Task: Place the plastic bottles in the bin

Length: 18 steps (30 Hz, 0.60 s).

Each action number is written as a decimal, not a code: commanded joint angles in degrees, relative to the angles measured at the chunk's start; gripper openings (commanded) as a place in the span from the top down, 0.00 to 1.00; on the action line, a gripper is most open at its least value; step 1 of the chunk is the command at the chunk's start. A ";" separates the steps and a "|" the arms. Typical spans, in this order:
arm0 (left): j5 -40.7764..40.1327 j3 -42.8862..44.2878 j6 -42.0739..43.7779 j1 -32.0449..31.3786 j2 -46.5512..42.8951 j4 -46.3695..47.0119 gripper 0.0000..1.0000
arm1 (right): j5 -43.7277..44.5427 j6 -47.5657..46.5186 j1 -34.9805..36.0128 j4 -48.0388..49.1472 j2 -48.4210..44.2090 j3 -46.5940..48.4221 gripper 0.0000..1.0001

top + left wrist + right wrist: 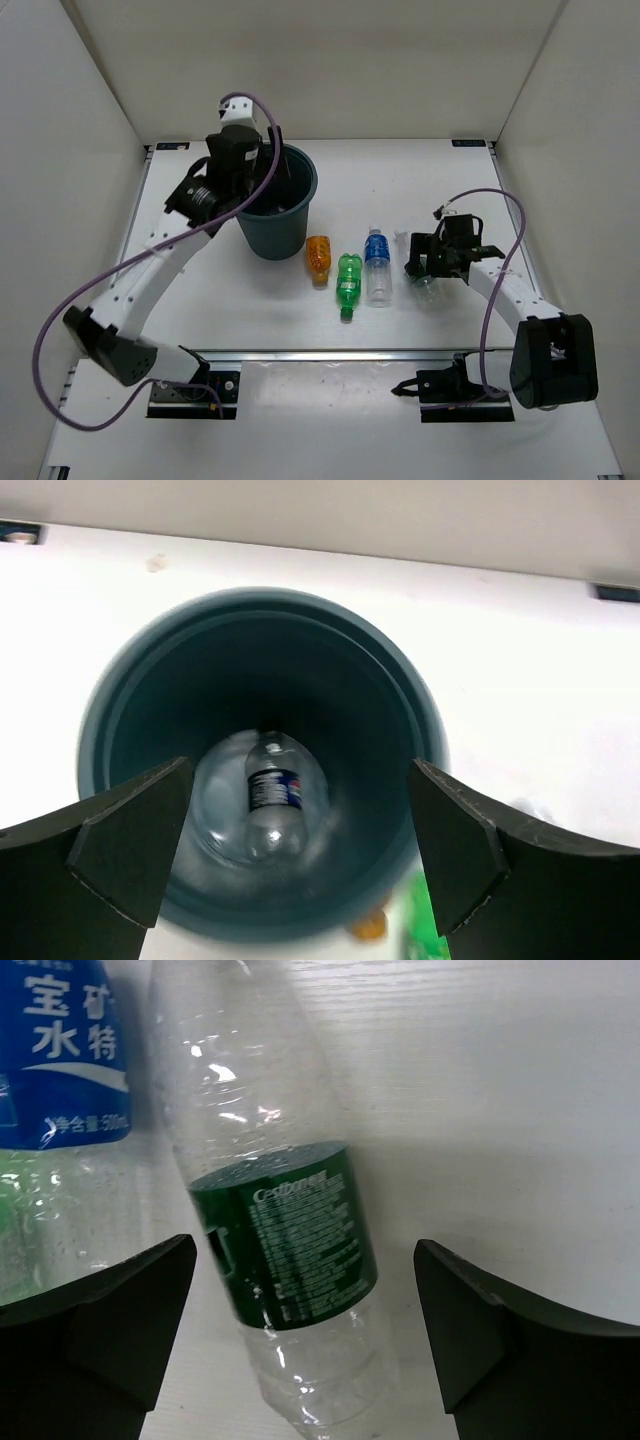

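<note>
Your left gripper (295,835) hangs wide open, empty, over the bin (262,232); cola bottle (272,795) lies inside. Right of the bin, right gripper (300,1335) gapes empty above the green-label bottle (290,1250). Risk: blue-label bottle (60,1050) sits just beside, so closing may clip it, or the target rolls off.

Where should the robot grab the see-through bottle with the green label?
The green-label bottle lies flat on the table, so grip across its labelled middle, coming straight down from above, one finger on each round side. The open right gripper straddles it there. The blue-label bottle lies close beside it, so that side looks tight.
</note>
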 commanded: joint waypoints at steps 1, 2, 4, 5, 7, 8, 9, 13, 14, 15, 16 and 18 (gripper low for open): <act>2.89 -6.17 -1.59 -3.21 -8.35 -3.62 0.01 | -2.41 2.25 -2.23 3.77 1.78 -0.31 0.13; 4.38 -10.21 -3.16 -3.13 -10.81 -4.59 0.01 | -2.24 2.69 -2.06 3.51 2.48 -0.05 0.14; 9.11 -17.06 -4.66 -2.61 -17.30 -4.42 0.01 | -1.71 2.61 -1.36 4.21 3.72 0.22 0.16; 9.75 -21.45 -5.97 -2.08 -19.16 -4.77 0.01 | -1.27 3.04 -0.23 4.04 4.85 -0.22 0.18; 12.73 -27.63 -7.91 0.11 -26.09 -5.91 0.01 | -0.48 3.48 0.84 3.86 5.48 -0.13 0.29; 12.83 -30.69 -8.27 1.34 -29.08 -6.35 0.01 | -0.83 3.92 1.01 4.21 6.26 0.22 0.42; 13.44 -33.16 -8.36 1.96 -30.59 -7.49 0.01 | -1.44 4.36 1.36 4.13 7.05 1.00 0.54; 13.71 -36.61 -10.11 4.08 -37.53 -10.58 0.01 | -4.95 5.33 0.14 0.71 8.38 8.89 0.61; 13.97 -37.57 -10.64 4.17 -38.16 -11.27 0.01 | -4.96 5.51 0.31 -0.26 8.03 10.14 0.62; 15.19 -38.89 -10.38 4.43 -39.21 -11.89 0.01 | -4.79 4.73 1.01 -0.44 7.59 13.89 0.60; 15.21 -39.86 -11.08 4.00 -39.92 -12.59 0.01 | -3.91 4.54 2.06 -0.62 7.33 18.19 0.58; 15.82 -41.52 -12.13 4.17 -40.89 -13.39 0.02 | -2.95 3.06 4.95 -0.71 7.67 24.96 0.58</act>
